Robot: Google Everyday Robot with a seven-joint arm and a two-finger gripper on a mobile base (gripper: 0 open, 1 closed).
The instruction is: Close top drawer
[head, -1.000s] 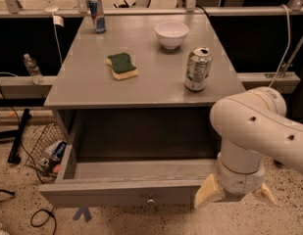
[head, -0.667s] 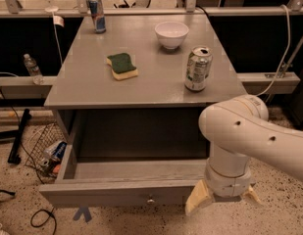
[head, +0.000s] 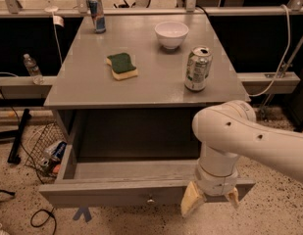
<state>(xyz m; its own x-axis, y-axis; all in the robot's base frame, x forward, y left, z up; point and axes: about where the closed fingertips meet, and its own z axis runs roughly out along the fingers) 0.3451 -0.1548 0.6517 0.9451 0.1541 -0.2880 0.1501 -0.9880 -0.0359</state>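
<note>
The top drawer (head: 112,195) of the grey cabinet is pulled far out. It is wide, shallow and looks empty inside. Its plain front panel faces me with a small round metal knob (head: 150,199) at the centre. My gripper (head: 210,202) hangs from the white arm (head: 249,141) at the right end of the drawer front, right of the knob. Its two tan fingers (head: 191,204) point down, spread apart, in front of the panel's right part. The lower drawers are out of view.
On the cabinet top (head: 82,87) stand a green-and-yellow sponge (head: 121,65), a white bowl (head: 171,34), a green soda can (head: 197,68) and a blue can (head: 96,14). A wire basket (head: 45,148), cables and a water bottle (head: 32,67) lie at the left.
My arm and gripper have moved left along the drawer front, toward the knob. The drawer stays open at the same extent.
</note>
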